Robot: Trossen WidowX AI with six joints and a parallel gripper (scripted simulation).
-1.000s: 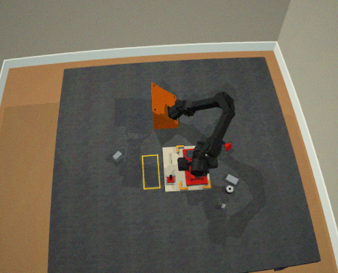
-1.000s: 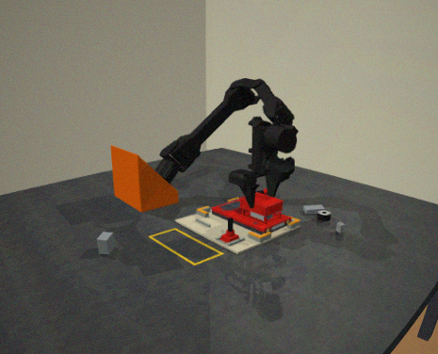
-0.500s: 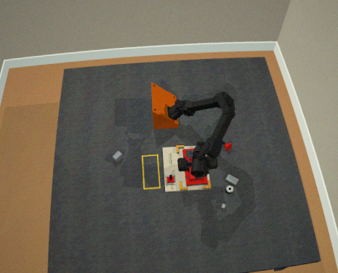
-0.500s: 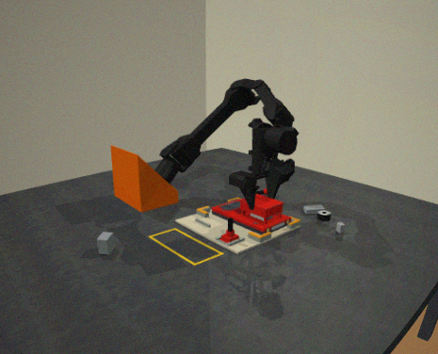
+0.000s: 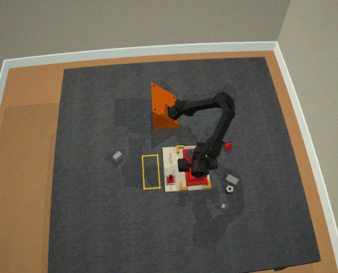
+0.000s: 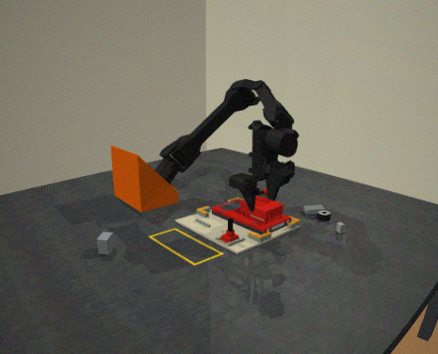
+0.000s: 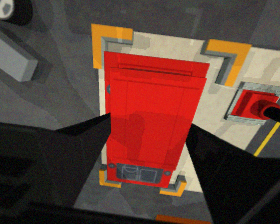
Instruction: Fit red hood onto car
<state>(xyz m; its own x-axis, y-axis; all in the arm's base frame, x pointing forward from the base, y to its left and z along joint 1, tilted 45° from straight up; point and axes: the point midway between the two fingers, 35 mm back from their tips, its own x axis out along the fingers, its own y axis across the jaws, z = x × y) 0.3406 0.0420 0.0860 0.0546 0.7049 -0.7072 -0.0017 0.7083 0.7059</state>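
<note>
The red hood (image 6: 271,207) (image 7: 148,112) is between the fingers of my gripper (image 6: 261,203) (image 7: 148,121), which is shut on its two long sides. It is over the red chassis (image 6: 222,210) (image 7: 163,65), roughly in line with it. In the exterior view its lower edge is at or just above the deck, with a thin pale line along it; I cannot tell whether it sits flat. Some peg tops show at the hood's edge; the corner holes and engine block are hidden. The chassis is in the cream jig (image 5: 167,154) (image 6: 244,247) (image 7: 213,117) with orange corner brackets. In the top view the arm covers the hood.
A red piece with a black post (image 5: 170,178) (image 6: 229,235) (image 7: 248,104) stands on the jig board beside the chassis. An orange wedge (image 5: 163,105) (image 6: 129,181) stands near the arm's base. Grey blocks (image 5: 117,155) (image 5: 232,178), a wheel (image 5: 230,189) and a small red piece (image 5: 227,147) lie around.
</note>
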